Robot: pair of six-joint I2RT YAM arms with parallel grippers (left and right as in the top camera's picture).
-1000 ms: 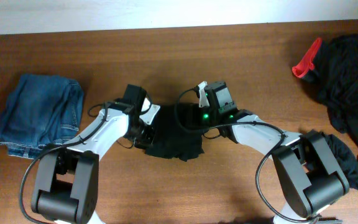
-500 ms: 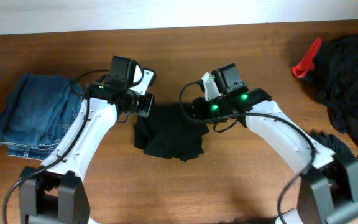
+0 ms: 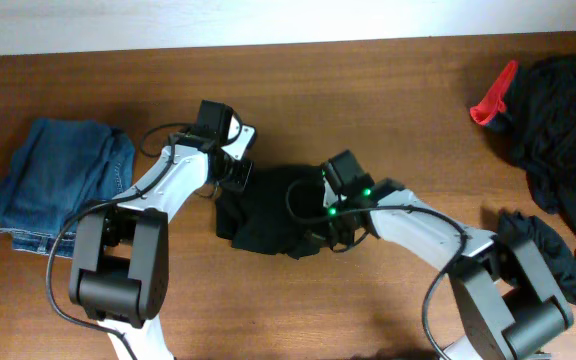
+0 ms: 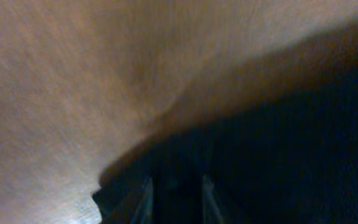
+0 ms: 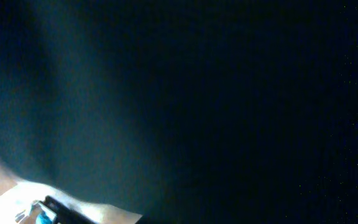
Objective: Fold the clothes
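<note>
A black garment (image 3: 268, 215), one of the clothes, lies bunched into a compact fold at the middle of the wooden table (image 3: 388, 110). My left gripper (image 3: 238, 175) is at its upper left corner. In the left wrist view its fingers (image 4: 146, 200) stand close together with dark fabric (image 4: 278, 155) between and around them; a grip does not show. My right gripper (image 3: 333, 228) is low on the garment's right side. Black fabric (image 5: 197, 93) fills the right wrist view and hides its fingers.
Folded blue jeans (image 3: 63, 185) lie at the left edge. A heap of black clothes (image 3: 563, 120) with a red piece (image 3: 493, 95) sits at the far right. Another black garment (image 3: 568, 262) lies by the right arm's base.
The left gripper swung out from the garment's left edge and came back to its upper left corner. The right gripper moved from the upper right edge down onto the garment's right side.
</note>
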